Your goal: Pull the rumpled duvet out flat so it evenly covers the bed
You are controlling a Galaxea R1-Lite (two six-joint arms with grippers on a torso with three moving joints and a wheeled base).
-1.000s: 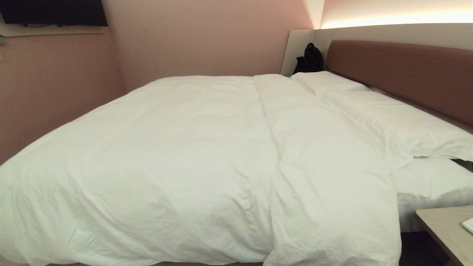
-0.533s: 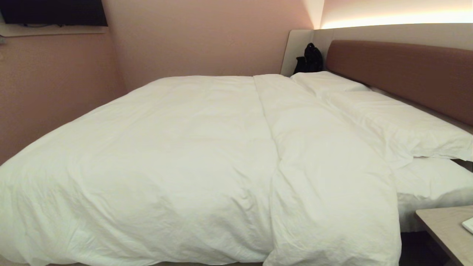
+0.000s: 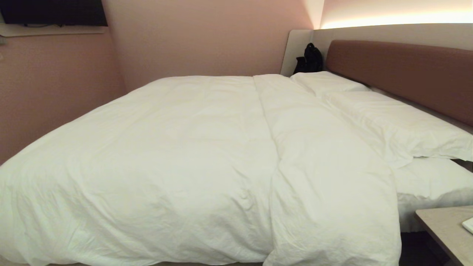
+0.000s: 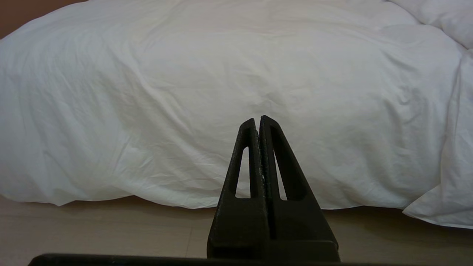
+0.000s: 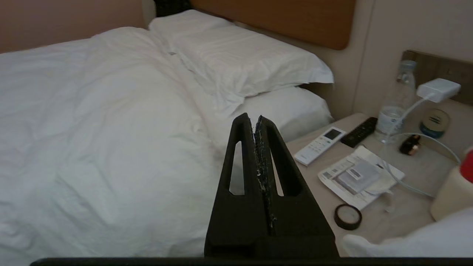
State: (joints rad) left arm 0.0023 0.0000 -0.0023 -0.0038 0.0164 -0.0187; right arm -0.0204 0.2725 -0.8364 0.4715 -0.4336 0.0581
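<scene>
White duvet [image 3: 192,166] lies nearly flat; both clenched claws, left claw [image 4: 259,120] and right claw [image 5: 253,120], should pinch its ridge and pull gently sideways.

Head view: from above the near long edge of the wide low white-sheeted bed [image 3: 432,184], facing across it.
Left wrist view: low, close, level at the overhanging puffy white duvet [image 4: 207,85].
Right wrist view: angled toward the headboard corner.
Shared: duvet.
</scene>
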